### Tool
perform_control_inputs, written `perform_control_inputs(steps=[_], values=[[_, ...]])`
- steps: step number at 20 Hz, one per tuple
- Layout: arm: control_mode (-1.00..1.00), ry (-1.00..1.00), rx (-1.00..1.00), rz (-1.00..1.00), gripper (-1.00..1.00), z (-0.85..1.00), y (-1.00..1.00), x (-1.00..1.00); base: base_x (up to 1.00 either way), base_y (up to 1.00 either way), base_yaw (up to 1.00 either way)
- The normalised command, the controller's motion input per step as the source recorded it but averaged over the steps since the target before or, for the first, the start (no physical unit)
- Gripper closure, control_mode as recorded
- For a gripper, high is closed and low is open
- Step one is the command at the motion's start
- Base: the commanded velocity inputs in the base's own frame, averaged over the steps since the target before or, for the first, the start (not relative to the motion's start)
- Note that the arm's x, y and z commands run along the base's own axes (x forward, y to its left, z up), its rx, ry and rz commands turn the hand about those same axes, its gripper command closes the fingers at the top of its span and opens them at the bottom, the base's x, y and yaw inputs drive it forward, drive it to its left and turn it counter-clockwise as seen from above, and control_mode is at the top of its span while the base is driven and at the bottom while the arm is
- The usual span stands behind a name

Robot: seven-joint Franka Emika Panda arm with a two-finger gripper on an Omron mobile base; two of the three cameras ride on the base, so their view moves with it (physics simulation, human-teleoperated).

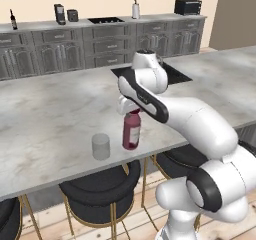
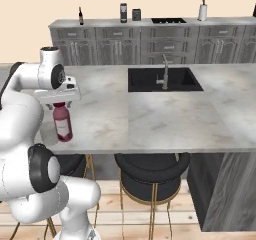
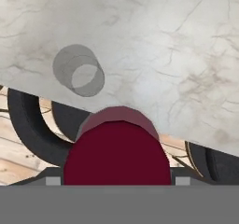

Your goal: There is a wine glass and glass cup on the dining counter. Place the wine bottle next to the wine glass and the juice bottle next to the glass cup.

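Observation:
The squat pinkish-red juice bottle [image 1: 131,131] [image 2: 63,124] is held upright in the air near the front edge of the dining counter [image 1: 50,109] [image 2: 150,119]. My gripper [image 1: 132,111] [image 2: 60,103] comes down from above, shut on its dark red cap [image 3: 116,153]. Just left of the bottle stands the short clear glass cup [image 1: 100,146] [image 3: 79,70], a small gap apart. The dark wine bottle [image 1: 13,20] [image 2: 80,16] stands far off on the wall counter at the back. The wine glass is out of view.
A black sink [image 2: 162,79] with a faucet [image 2: 164,71] is set in the island to the right. Black stools [image 1: 100,189] [image 2: 150,171] stand below the front edge. A toaster [image 1: 188,6] and a paper-towel roll [image 1: 135,10] sit on the wall counter.

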Motion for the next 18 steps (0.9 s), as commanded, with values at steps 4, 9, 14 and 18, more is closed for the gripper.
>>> perform_control_inputs(steps=[4, 9, 14, 18], values=[[-1.00, 0.00, -0.05, 0.00, 1.00, -0.22, 0.18, 0.38, 0.00, 0.00, 0.00], [-1.00, 0.00, -0.05, 0.00, 1.00, -0.23, 0.14, 0.42, 0.00, 0.00, 0.00], [-1.00, 0.00, 0.00, 0.00, 1.00, -0.21, 0.18, 0.41, 0.00, 0.00, 0.00], [-1.00, 0.00, 0.00, 0.00, 1.00, -0.20, 0.15, 0.36, 0.00, 0.00, 0.00]])
